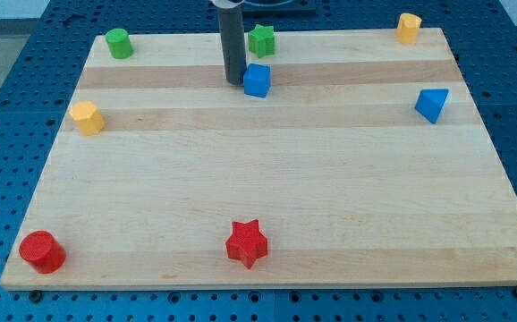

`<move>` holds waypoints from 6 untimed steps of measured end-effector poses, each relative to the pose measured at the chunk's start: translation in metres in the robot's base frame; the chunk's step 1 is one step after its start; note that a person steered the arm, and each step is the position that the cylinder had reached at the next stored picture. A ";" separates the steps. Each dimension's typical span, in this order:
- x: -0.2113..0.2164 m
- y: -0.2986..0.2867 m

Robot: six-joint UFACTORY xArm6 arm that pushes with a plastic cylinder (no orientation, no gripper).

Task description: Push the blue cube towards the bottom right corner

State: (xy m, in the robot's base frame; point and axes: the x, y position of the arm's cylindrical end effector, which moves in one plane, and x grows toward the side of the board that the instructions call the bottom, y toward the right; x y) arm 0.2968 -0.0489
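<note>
Rod's upper end cut off at view's top. My tip [233, 82] sits just left of blue cube [257, 80]; contact indiscernible, nothing gripped.

The main visible part of the robot is a straight, round rod of dark grey to near-black colour, smooth and matt, of even thickness along its visible length. My tip [233, 82] is cut flat and square, with no taper or pad. At the picture's upper edge the rod meets a slightly wider, lighter collar with a bluish tint. No screws, cables or markings can be made out.
</note>
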 end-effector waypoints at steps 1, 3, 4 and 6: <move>-0.002 0.032; 0.030 0.068; 0.051 0.089; 0.067 0.128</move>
State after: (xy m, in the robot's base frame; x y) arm 0.3637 0.0796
